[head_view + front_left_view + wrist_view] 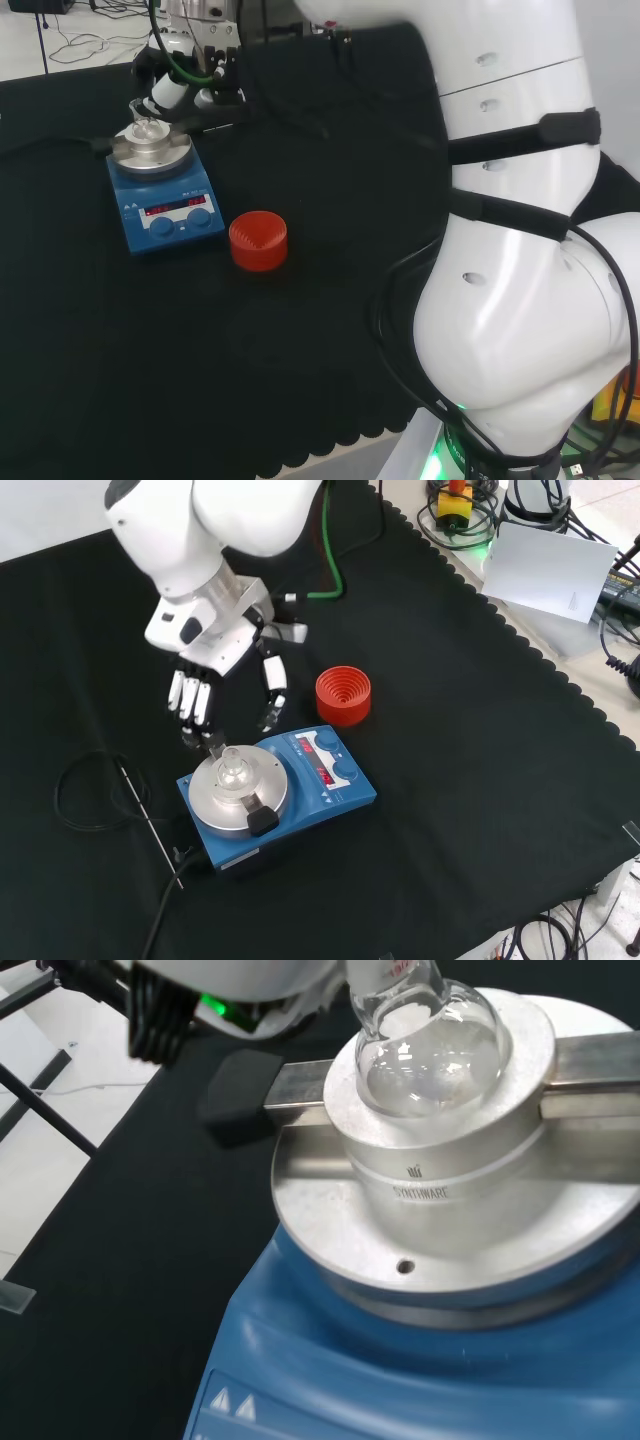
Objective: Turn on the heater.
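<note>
Front view has the hand [215, 685] hanging over the black-clothed table [480, 780], fingers [190, 698] straight and spread, holding nothing, their tips just above the far edge of the heater [285, 790]. That blue heater sits near the cloth's middle, with a round metal plate [238, 788] and a small clear flask [232, 770] seated in its block. Beside it stands a red ribbed ring [343, 695]. Wrist view looks down on the flask [430, 1055] from close by.
</note>
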